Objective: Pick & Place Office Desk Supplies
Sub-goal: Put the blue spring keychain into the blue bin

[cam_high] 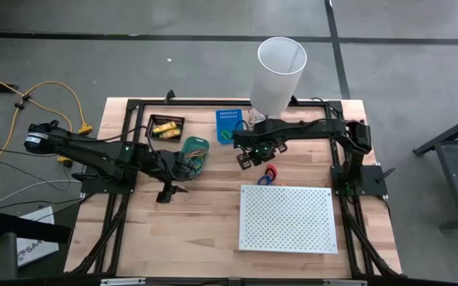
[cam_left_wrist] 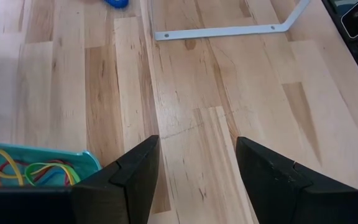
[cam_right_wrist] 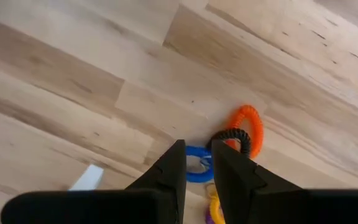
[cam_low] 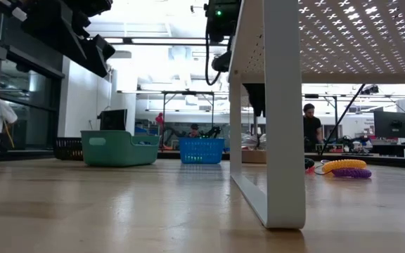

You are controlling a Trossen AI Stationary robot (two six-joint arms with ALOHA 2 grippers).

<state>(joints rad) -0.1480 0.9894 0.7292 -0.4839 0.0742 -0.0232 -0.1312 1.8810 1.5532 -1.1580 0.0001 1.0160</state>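
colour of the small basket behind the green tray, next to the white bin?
Blue, with a mesh-like wall; the basket shows best in the high view.

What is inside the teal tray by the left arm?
The teal tray holds loose rubber-band loops in yellow, red and green, seen in the left wrist view. The rest of its contents are hidden by the left gripper.

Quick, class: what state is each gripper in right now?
Left gripper: jaws open, holding nothing.
Right gripper: jaws nearly closed, nothing visibly held.

arms: black, jointed, cabled | lights: green, possibly status LEDs | fingers (cam_left_wrist: 135, 180): dark, wedge-shaped, flat-faced
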